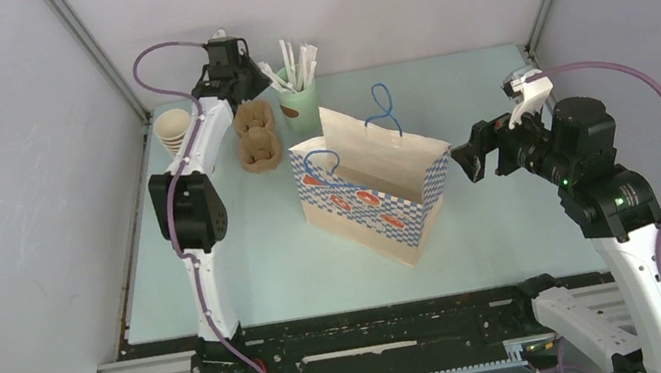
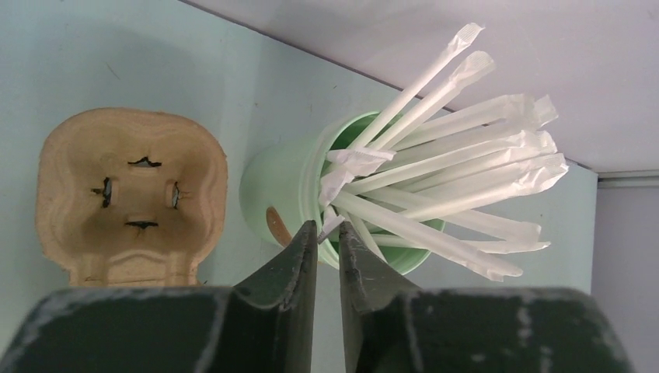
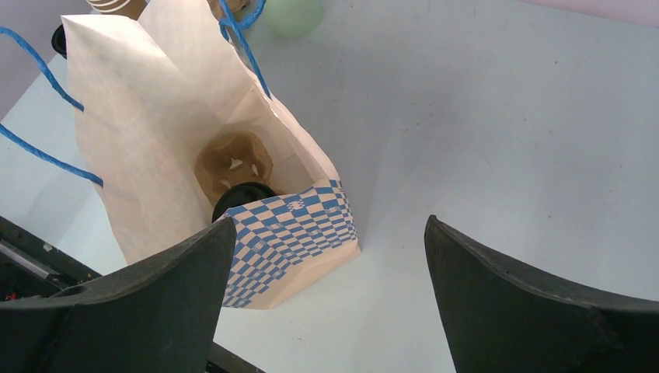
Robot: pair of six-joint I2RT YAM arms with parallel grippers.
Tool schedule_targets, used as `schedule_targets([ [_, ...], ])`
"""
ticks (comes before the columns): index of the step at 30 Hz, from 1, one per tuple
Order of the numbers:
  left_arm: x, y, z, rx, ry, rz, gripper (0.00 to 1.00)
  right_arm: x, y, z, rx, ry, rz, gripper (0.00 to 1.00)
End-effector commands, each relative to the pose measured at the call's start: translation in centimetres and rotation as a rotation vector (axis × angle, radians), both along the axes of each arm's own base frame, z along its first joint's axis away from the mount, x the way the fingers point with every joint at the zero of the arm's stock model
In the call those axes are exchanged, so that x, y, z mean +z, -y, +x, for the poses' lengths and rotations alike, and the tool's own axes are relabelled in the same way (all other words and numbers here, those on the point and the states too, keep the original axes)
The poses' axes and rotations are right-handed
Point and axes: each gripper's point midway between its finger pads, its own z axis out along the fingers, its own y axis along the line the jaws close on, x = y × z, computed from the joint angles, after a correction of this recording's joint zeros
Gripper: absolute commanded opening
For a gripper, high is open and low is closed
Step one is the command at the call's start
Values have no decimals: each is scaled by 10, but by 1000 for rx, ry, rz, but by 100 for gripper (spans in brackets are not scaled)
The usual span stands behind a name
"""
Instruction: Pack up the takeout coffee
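One takeout coffee shows only as a black lid (image 3: 242, 194) deep inside the blue-checkered paper bag (image 1: 372, 185), seated in a brown pulp carrier (image 3: 233, 162) with an empty socket beside it. My right gripper (image 1: 465, 164) hovers just right of the bag, wide open with nothing between its fingers (image 3: 329, 221). My left gripper (image 1: 234, 86) is at the back of the table over the green cup (image 2: 287, 186) of wrapped straws (image 2: 451, 155). Its jaws stand nearly together (image 2: 328, 225), with the tip of one white straw wrapper pinched between the fingertips.
An empty pulp cup carrier (image 1: 255, 136) lies left of the green cup (image 1: 297, 101); it also shows in the left wrist view (image 2: 128, 194). A stack of lidless brown cups (image 1: 173, 127) stands at the back left. The bag's blue handles (image 1: 384, 106) stick up.
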Motion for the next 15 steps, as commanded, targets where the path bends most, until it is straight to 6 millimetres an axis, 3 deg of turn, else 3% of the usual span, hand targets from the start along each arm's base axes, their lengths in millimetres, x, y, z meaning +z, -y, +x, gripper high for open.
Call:
schedule_targets([
  [1, 34, 8, 12, -23, 94, -41, 18, 9, -1, 0, 12, 52, -12, 100],
  [6, 46, 11, 11, -35, 114, -33, 3, 10, -1, -1, 15, 55, -13, 100],
  [15, 91, 9, 0, -31, 188, -26, 0, 10, 2, -1, 0, 62, -28, 100],
])
